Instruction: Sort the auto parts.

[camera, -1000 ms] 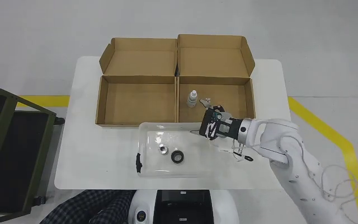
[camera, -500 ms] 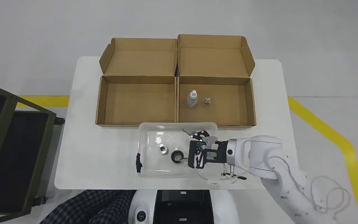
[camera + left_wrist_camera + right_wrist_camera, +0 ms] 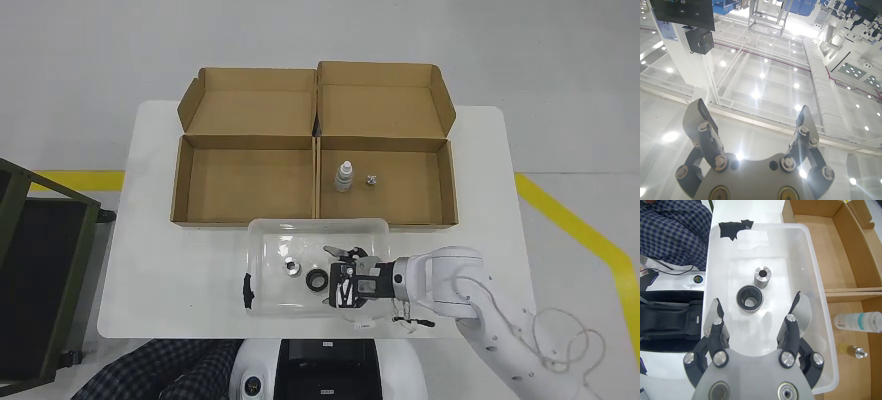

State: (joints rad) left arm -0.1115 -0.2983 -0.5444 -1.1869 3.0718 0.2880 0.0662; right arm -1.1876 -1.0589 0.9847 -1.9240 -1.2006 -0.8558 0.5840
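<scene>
The right tool (image 3: 758, 297) hangs low over the clear bin (image 3: 811, 262) with its jaws wide and holding nothing. The black ring (image 3: 749, 301) lies on the bin floor just ahead, between the two jaws, so I judge the ring is the next part to take. A metal cylinder (image 3: 762, 276) stands just beside it and could be knocked. A bottle (image 3: 857, 321) and a small part (image 3: 853, 350) lie in the right box (image 3: 400, 190), probably sorted there. The left tool (image 3: 752, 103), also wide, points at the ceiling, away from the desk (image 3: 160, 250).
</scene>
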